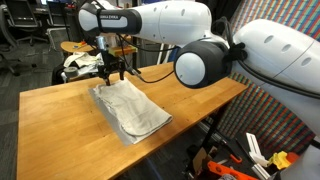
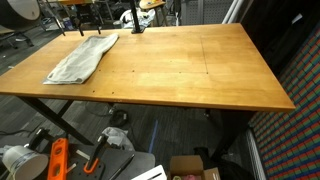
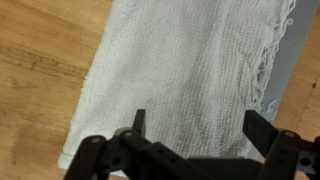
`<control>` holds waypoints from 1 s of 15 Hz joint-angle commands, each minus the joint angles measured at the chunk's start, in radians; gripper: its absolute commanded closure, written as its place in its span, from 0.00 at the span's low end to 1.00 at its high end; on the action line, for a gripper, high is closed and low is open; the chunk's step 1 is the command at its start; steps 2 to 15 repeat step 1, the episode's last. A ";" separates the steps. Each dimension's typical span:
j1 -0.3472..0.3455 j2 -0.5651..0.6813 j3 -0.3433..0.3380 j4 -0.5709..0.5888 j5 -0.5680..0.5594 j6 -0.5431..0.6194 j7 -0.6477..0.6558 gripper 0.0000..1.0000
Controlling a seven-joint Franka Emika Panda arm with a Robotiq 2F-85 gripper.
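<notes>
While the single arm [image 1: 170, 20] stretches across from beyond the table's edge, with its large round joint raised above the wooden top, the wrist turns straight down, so the one gripper [image 1: 112, 76] hangs upright over the far end of the cloth [image 1: 132, 110]; in the wrist view the gripper [image 3: 197, 130] looks directly down on the cloth [image 3: 180, 70], its two dark fingers [image 3: 138, 122] standing wide apart, one on each side of the weave, with nothing caught between them; the tips do not touch the fabric, but hang clear above it; there is one cloth, pale grey-white and folded into a long flat strip, with a frayed edge along one side in the wrist view; it lies on the one wooden table [image 1: 55, 110], running lengthwise from the gripper's end towards the near edge; in an exterior view the cloth [image 2: 82, 57] rests flat near a far corner of the table [image 2: 200, 70], and the rest of the top is bare wood; under the table stand one cardboard box [image 2: 195, 168] and two orange tools [image 2: 57, 160]
</notes>
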 commanded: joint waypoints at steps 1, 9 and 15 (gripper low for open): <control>0.000 0.004 -0.001 0.010 0.001 -0.005 0.000 0.00; 0.000 0.004 -0.001 0.010 0.001 -0.005 0.000 0.00; 0.000 0.004 -0.001 0.010 0.001 -0.005 0.000 0.00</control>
